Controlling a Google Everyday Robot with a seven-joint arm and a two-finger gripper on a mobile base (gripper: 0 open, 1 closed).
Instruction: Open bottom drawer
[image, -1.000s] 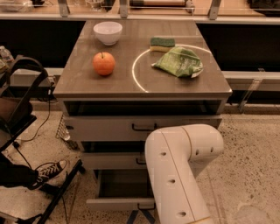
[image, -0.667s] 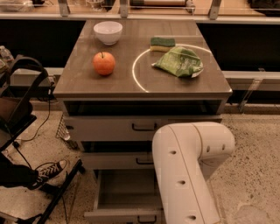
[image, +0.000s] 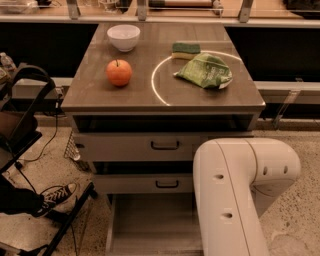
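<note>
The bottom drawer (image: 150, 220) of the pale three-drawer cabinet stands pulled out toward me. Its grey inside shows below the middle drawer (image: 150, 183). Its front panel and handle lie below the picture's lower edge. The top drawer (image: 135, 146) and the middle drawer are pushed in, each with a small dark bar handle. My white arm (image: 235, 200) fills the lower right and runs down past the open drawer's right side. My gripper is out of view, beyond the arm below the frame.
On the cabinet top (image: 100, 95) sit an orange fruit (image: 119, 73), a white bowl (image: 123, 37), a green sponge (image: 186, 49) and a green bag (image: 205, 70). A dark chair frame (image: 25, 115) and a person's sneaker (image: 57, 196) are at the left.
The bottom drawer has slid further out toward me, showing more of its grey inside. My arm has shifted to the right in the view.
</note>
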